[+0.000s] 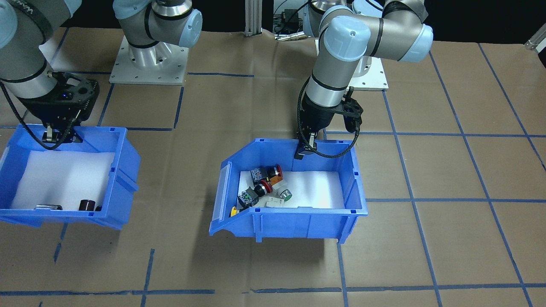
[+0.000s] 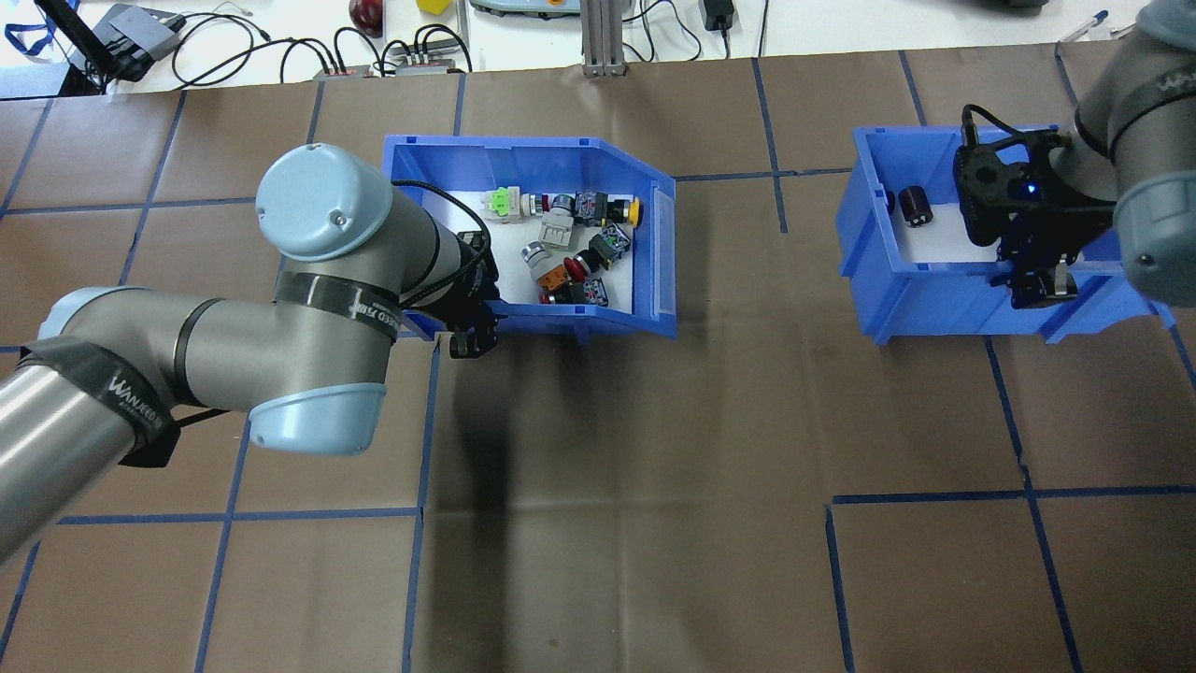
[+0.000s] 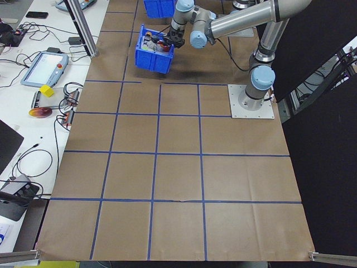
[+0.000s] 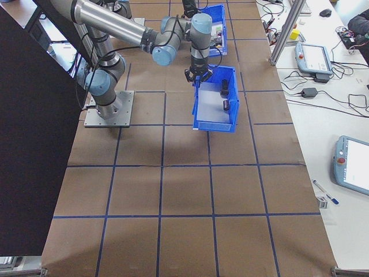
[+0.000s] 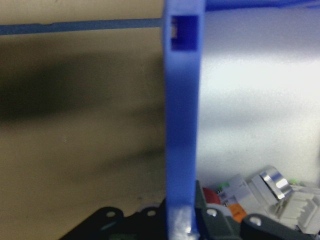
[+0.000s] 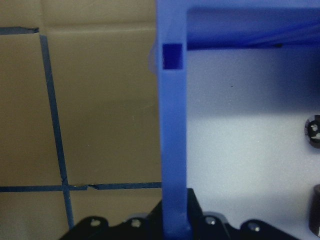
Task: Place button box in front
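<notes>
The button box (image 1: 298, 219) is a blue bin with a white foam liner, holding red, green, yellow and orange push buttons (image 1: 264, 187). It sits near the table's middle in the front-facing view and left of centre overhead (image 2: 561, 150). My left gripper (image 1: 305, 149) is shut on the wall nearest the robot (image 2: 472, 336). In the left wrist view that blue wall (image 5: 182, 125) runs between the fingers, with the buttons (image 5: 260, 192) beside it. My right gripper (image 2: 1037, 285) is shut on the near wall of a second blue bin (image 2: 934, 299), and that wall (image 6: 172, 150) runs down the middle of the right wrist view.
The second bin (image 1: 123, 162) holds only a few dark parts (image 1: 87, 205). Both arm base plates (image 1: 149, 64) stand at the robot's side. Cables and small items (image 2: 392, 56) lie beyond the far edge. Blue tape lines (image 1: 409, 200) grid the brown paper.
</notes>
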Available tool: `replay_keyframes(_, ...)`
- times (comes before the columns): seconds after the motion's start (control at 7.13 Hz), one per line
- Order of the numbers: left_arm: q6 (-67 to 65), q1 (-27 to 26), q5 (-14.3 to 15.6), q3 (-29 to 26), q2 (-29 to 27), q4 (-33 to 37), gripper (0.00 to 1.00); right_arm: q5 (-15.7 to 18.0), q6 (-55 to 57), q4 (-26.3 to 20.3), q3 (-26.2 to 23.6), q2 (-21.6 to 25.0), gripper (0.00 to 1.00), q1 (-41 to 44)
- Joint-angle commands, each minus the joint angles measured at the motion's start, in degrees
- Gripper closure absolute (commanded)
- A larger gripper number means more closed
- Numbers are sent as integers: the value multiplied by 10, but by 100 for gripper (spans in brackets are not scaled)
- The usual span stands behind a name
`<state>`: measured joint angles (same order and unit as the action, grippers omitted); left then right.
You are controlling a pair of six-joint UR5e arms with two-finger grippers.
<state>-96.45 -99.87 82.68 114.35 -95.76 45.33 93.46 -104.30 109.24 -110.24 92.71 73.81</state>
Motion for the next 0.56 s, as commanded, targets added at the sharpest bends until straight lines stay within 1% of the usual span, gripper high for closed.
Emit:
replay_keyframes(0.0, -2, -8, -31, -73, -80, 0, 100, -2, -6, 8, -49, 39, 95, -3)
replay_keyframes(0.14, -10, -23, -37, -100, -114, 0, 100, -2, -6, 7, -52, 41, 95, -3)
replay_keyframes(0.42, -35, -44, -37, -142, -150, 4, 100, -1, -5, 6, -63, 43, 95, -2)
